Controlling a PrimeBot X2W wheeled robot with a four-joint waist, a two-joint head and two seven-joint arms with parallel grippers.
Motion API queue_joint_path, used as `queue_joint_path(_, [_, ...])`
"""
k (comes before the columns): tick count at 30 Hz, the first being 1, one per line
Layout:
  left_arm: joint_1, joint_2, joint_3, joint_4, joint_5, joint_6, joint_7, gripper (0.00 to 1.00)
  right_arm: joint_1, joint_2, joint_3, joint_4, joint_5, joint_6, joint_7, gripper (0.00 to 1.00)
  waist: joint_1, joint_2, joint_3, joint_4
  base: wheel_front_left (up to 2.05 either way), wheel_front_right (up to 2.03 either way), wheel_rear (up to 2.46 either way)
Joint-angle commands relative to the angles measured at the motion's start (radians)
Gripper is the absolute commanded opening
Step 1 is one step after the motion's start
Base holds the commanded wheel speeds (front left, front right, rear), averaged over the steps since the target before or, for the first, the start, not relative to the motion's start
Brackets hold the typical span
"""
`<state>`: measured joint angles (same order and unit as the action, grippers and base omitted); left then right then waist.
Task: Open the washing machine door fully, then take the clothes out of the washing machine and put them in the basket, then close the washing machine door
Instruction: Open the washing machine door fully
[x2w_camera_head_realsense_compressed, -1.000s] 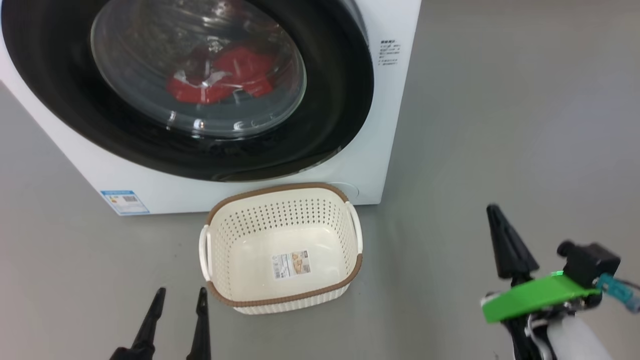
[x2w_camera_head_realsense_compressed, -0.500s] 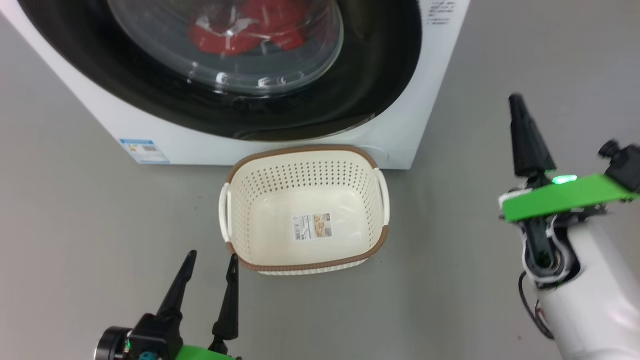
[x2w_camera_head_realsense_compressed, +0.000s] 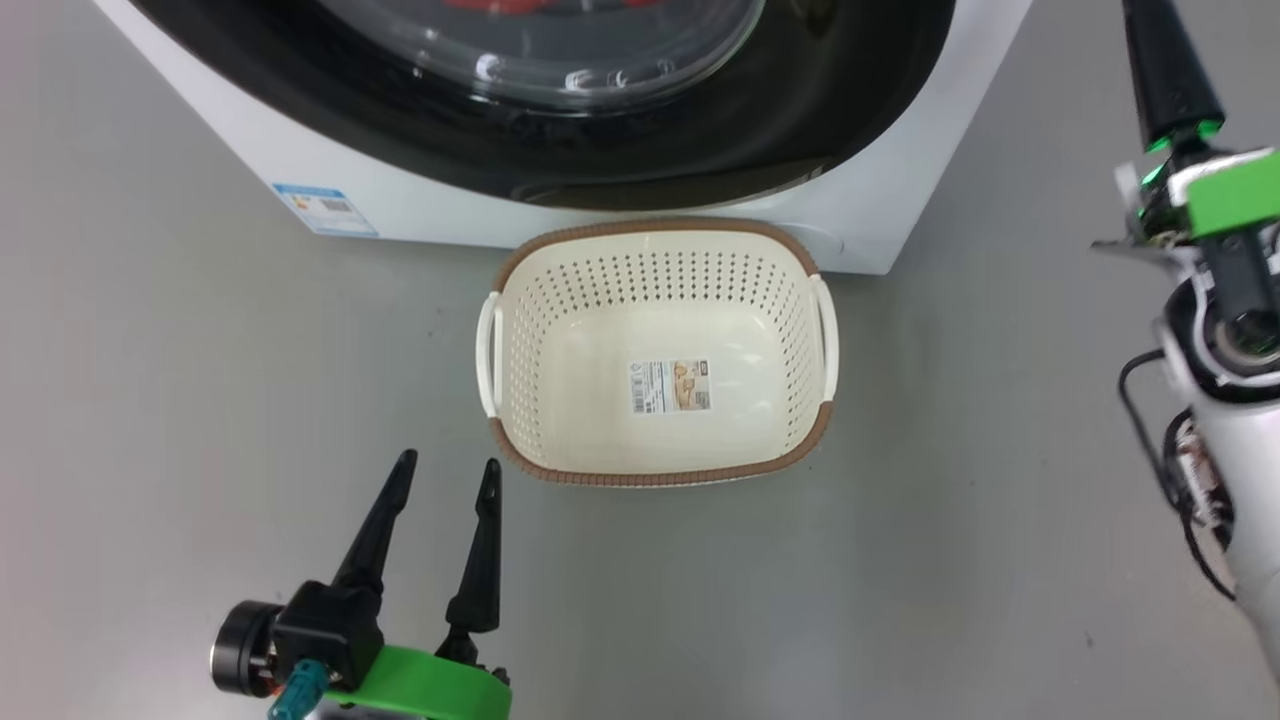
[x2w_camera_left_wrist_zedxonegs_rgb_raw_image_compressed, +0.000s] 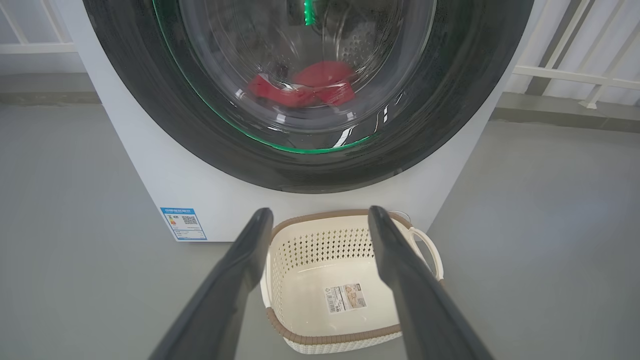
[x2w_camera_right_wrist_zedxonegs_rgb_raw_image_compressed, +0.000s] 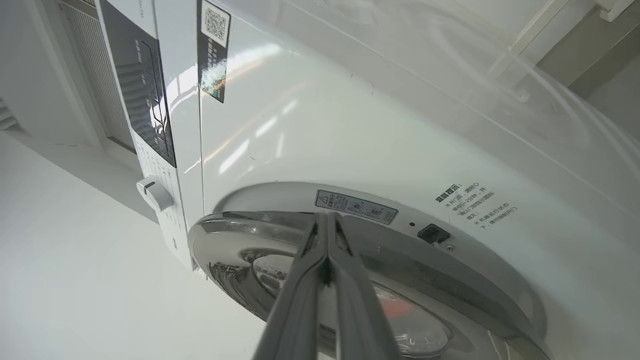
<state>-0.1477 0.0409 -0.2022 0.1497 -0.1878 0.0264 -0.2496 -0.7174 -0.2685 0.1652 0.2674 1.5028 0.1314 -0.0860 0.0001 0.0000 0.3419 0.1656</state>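
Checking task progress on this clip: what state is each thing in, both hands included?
washing machine door: not swung open, covering the opening
clothes: inside the washing machine, behind the door
basket: upright on the floor, empty
left hand: open, empty
right hand: shut, empty, pointing at the door's edge

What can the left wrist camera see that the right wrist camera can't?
Left wrist camera, not the right one: the cream basket on the floor, the blue label low on the machine's front, and the left gripper, open. Right wrist camera, not the left one: the white knob, the dark control panel, a QR sticker, and the right gripper, pressed shut. Both: the white washing machine, its round door, and red clothes behind the glass, just a faint blur from the right wrist.
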Motion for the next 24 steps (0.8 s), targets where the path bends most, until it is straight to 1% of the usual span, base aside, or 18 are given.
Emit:
queue_joint_path(1, [-0.023, 0.009, 0.023, -0.019, -0.007, 0.006, -0.012, 1.00, -0.031, -0.009, 0.003, -0.033, 0.039, -0.001, 0.037, 0.00, 0.0000, 0.0000, 0.032, 0.021, 0.00, 0.00, 0.00])
queue_joint_path(3, [-0.033, 0.009, 0.016, -0.018, -0.012, 0.008, -0.012, 1.00, -0.055, -0.020, -0.002, -0.029, 0.090, -0.001, 0.100, 0.00, 0.0000, 0.0000, 0.044, 0.027, 0.00, 0.00, 0.00])
queue_joint_path(8, [-0.052, 0.009, -0.004, -0.014, -0.021, 0.010, -0.012, 1.00, -0.112, -0.057, -0.001, 0.012, 0.144, -0.001, 0.239, 0.00, 0.0000, 0.0000, 0.066, 0.042, 0.00, 0.00, 0.00])
queue_joint_path(16, [-0.072, 0.009, -0.030, -0.013, -0.039, 0.017, -0.012, 1.00, -0.204, -0.078, -0.035, 0.086, 0.207, -0.001, 0.393, 0.00, -0.0001, 0.0000, 0.097, 0.057, 0.00, 0.00, 0.00])
queue_joint_path(24, [-0.094, 0.009, -0.048, -0.014, -0.052, 0.023, -0.012, 1.00, -0.296, -0.091, -0.038, 0.181, 0.249, -0.001, 0.540, 0.00, -0.0001, 0.0000, 0.126, 0.070, 0.00, 0.00, 0.00])
